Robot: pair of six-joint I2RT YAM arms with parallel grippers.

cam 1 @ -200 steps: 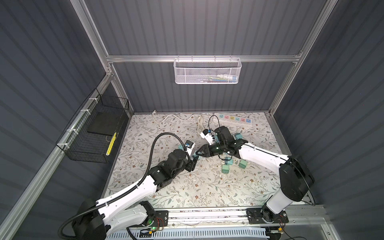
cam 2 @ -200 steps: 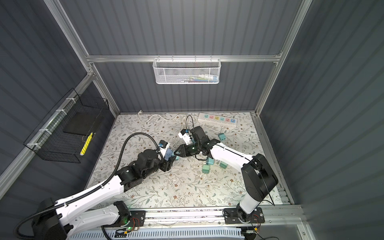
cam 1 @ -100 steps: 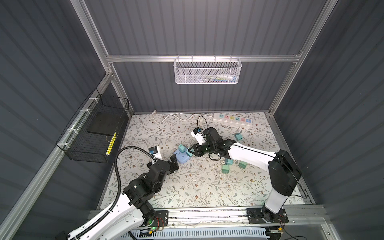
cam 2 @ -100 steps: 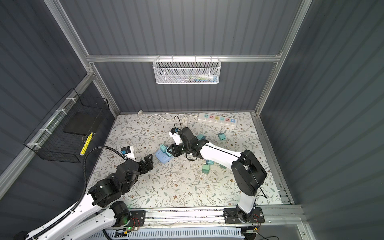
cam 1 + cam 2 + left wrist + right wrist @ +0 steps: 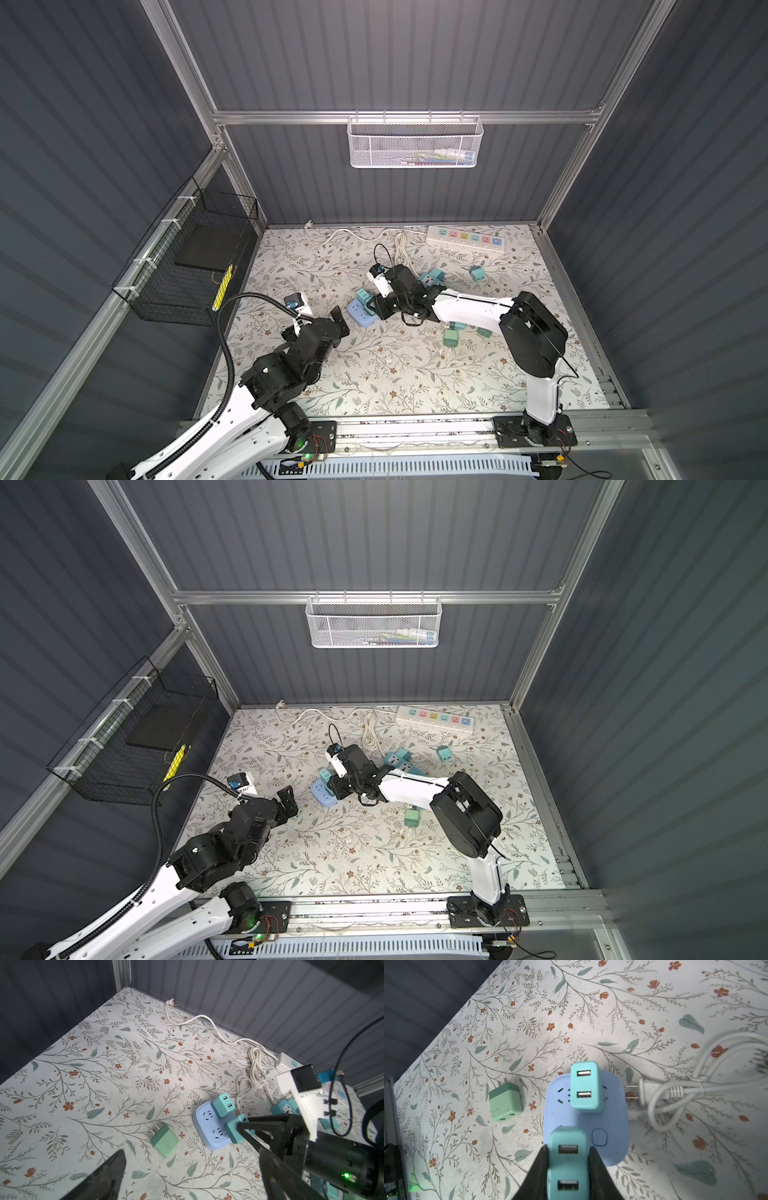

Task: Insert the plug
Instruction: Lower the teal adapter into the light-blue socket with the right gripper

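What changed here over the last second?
The left gripper opened and drew back toward the near left. The right gripper shifted slightly left, over the blue socket block. Unchanged: its grip on the teal USB charger, the white power strip at the back.

A floral mat point(image 5: 374, 374) covered the table; a white strip point(image 5: 465, 240) lay along its back edge at 1 o'clock; the cord point(image 5: 401, 249) was bundled at 12 o'clock, its plug point(image 5: 308, 225) at 11 o'clock; a blue block point(image 5: 357, 318) sat flat at 9 o'clock, near centre; a green charger point(image 5: 165, 1142) lay at the block's 8 o'clock, apart from it; teal adapters point(image 5: 432, 277) clustered at 1 o'clock; another point(image 5: 477, 273) lay alone at 2 o'clock; a green adapter point(image 5: 451, 337) lay at 4 o'clock.
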